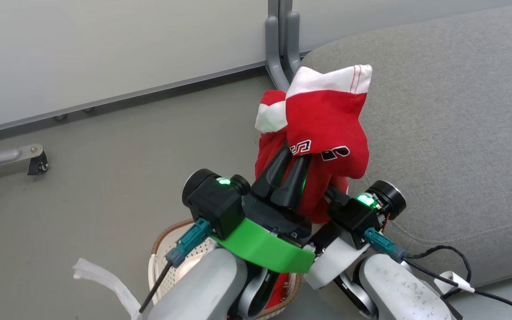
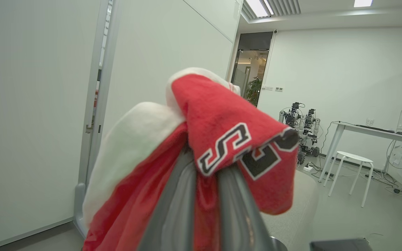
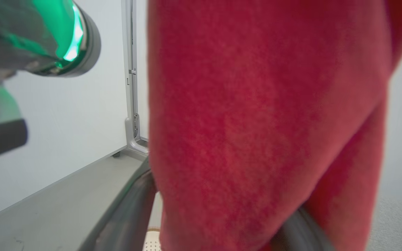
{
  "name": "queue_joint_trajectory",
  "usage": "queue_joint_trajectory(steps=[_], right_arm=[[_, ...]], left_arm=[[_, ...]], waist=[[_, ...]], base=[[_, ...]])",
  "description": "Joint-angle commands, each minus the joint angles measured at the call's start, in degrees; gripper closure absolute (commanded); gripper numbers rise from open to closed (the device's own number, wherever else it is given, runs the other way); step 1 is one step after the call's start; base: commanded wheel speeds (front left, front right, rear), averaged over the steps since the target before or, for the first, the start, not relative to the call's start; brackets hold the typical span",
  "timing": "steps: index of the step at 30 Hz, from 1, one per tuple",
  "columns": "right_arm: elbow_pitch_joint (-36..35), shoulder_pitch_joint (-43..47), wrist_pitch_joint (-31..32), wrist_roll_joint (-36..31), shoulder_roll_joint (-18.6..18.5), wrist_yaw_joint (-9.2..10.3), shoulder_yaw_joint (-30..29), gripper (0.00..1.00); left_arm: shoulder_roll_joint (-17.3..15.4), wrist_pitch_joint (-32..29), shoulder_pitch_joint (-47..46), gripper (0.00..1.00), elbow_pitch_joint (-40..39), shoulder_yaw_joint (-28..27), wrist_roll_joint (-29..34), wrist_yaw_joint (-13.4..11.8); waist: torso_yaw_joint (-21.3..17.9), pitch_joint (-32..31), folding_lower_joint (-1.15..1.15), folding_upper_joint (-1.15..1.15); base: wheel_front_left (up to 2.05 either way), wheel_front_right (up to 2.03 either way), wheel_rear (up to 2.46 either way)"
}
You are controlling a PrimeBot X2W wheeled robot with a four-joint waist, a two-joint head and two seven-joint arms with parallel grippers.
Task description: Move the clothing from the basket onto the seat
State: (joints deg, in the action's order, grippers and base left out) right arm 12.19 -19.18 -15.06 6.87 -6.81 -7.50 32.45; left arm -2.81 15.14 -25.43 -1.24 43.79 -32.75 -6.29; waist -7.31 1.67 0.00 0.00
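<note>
Left end effector (image 1: 296, 162) has its 2 fingers nearly closed on a fold of the clothing (image 1: 322, 120), which drapes over the tips and hangs down both sides. Right end effector (image 3: 223, 195) stands wider, with red cloth filling its gap; whether it grips, I cannot tell. Clothing hangs clear above the basket (image 1: 167, 240), beside the near corner of the seat (image 1: 451, 111), not yet resting on it. To carry well, I judge both arms should swing right together, bring the hanging cloth well over the cushion, lower until it rests, then let go
</note>
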Motion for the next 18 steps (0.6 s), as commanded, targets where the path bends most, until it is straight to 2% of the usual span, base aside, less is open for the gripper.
queue_joint_trajectory(steps=[1,2,3,4,18], right_arm=[[0.08,0.44,-0.18,0.25,0.47,0.02,-0.51,0.0],[0.26,0.68,-0.18,0.69,0.71,0.02,-0.98,0.06],[0.26,0.86,-0.18,1.22,1.04,0.02,-1.61,0.58],[0.03,0.92,-0.18,1.35,1.28,0.02,-2.04,1.0],[-1.42,2.33,-0.18,3.7,1.8,0.02,-4.4,1.0]], left_arm=[[-0.15,0.01,-0.49,1.0,0.28,0.03,-0.52,-0.09],[-0.15,0.01,-0.48,1.0,0.38,0.0,-0.47,-0.13],[-0.15,0.01,-0.46,1.0,0.47,-0.15,-0.44,-0.21],[-0.15,0.01,-0.44,1.0,0.57,-0.32,-0.38,-0.33],[-0.16,0.01,1.06,1.0,2.39,-3.21,0.41,-0.35]], waist=[[0.14,-0.08,0.0,0.0],[0.18,-0.11,0.0,0.0],[0.2,-0.13,0.0,0.0],[0.21,-0.13,0.0,0.0],[-0.7,-0.3,0.0,0.0]], base=[[0.0,0.0,0.0],[0.0,0.0,0.0],[0.0,0.0,0.0],[0.0,0.0,0.0],[0.0,0.0,0.0]])
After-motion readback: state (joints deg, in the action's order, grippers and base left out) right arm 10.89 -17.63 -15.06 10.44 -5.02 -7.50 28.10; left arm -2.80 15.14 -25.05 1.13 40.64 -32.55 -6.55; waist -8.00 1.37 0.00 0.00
